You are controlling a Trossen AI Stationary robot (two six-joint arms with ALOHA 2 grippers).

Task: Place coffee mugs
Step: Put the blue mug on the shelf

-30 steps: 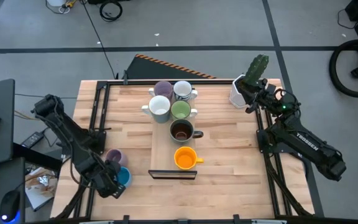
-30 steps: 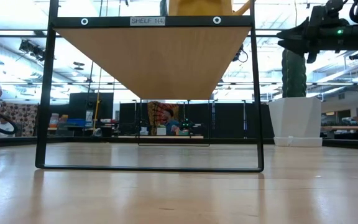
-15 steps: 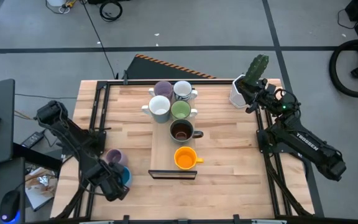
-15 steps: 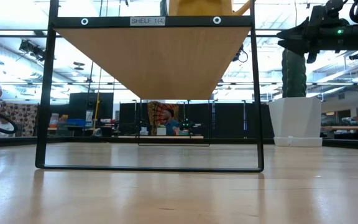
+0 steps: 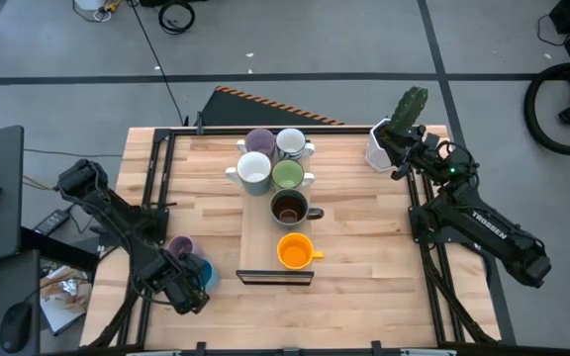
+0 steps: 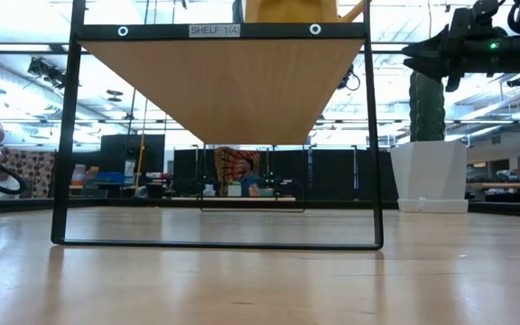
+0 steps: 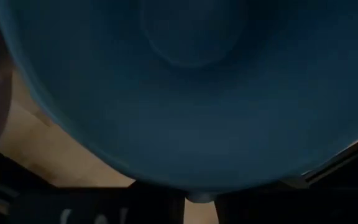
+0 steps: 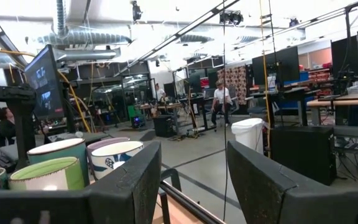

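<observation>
Gripping the blue mug (image 5: 200, 274): left gripper (image 5: 188, 287), near table corner.

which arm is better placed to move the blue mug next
Left. The left gripper is already down at the blue mug by the table's front left corner, while the right gripper hovers far off beside the cactus pot.

Both arms are dark, near black, built of jointed segments with rounded housings. The right arm (image 5: 478, 225) carries white "TROSSEN" lettering along its forearm link and a small green indicator light near the wrist. The left arm (image 5: 117, 222) shows no legible marking. The right gripper's fingers (image 8: 132, 183) are flat, matte black, angular plates.
</observation>
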